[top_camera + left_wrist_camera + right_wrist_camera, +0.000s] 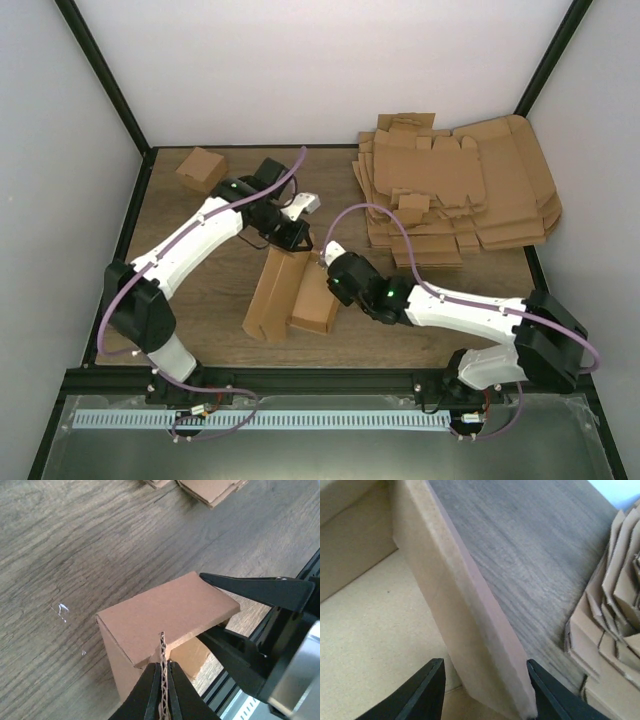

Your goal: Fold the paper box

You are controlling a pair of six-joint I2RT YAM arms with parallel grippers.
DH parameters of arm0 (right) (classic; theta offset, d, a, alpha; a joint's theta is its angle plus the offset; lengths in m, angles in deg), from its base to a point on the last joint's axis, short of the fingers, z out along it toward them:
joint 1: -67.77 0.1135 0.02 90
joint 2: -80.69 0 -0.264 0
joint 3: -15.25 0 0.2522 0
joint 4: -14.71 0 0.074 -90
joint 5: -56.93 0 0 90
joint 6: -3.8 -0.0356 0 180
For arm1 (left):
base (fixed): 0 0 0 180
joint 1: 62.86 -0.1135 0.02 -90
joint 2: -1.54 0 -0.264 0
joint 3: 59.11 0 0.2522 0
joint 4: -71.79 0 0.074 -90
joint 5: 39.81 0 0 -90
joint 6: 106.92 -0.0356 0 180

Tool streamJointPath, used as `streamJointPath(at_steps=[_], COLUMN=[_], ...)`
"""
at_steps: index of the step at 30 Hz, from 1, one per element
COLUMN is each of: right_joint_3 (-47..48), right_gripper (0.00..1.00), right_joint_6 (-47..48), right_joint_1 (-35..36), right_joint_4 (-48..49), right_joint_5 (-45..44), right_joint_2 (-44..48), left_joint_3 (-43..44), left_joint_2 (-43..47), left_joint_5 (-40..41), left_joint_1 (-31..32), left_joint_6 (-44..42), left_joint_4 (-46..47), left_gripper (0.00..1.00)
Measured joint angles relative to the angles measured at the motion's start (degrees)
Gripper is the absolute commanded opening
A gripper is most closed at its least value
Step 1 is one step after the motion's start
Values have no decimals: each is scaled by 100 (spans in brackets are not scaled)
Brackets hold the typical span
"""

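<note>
Stands about halfway, as a judgement. Finds the paper box point(295, 295) at the middle of the surface point(215, 300), between the two arms, as a rough tray: long walls raised, one flap point(170, 610) folded over at the far end. Pinches a raw corrugated edge of it with the left end effector point(162, 667), jaws narrowed tight onto the card. Straddles a doubled side wall point(470, 610) with the right end effector point(484, 662), jaws half wide; cannot tell whether clamped. Leaves, by the look of it, walls to tuck and lock, ends to close, lid to shut.
</note>
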Motion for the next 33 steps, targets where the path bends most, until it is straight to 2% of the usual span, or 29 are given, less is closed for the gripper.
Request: streamJointPath(at_steps=[8,18,22,25,29,33], right_joint_3=[-155,50,-28,-284,-490,-483], right_gripper=[44,43,44,52,71,74], right_joint_6=[-354,-1298,-1858,-2203,-2424,-2382], right_joint_1=[7,48,50,70,151,164], right_joint_4=[-155,-385,-341,-227,-234,-407], right_joint_5=[614,807,1158,1499,1768,1923], right_joint_2=[225,-413,-621,-546,-420,-417], left_joint_3=[326,765,852,870,920,922], left_joint_2=[-525,-1274,-1563,-1779,-2033,-2179], left_joint_5=[11,350,348,308,219,214], left_joint_1=[-11,0,22,57,157,247], left_joint_6=[-514,-610,-638,-664,-699,-734], left_joint_4=[-511,-973,-1193,-1292,-1279,-1174], left_gripper=[4,4,4,4,4,4])
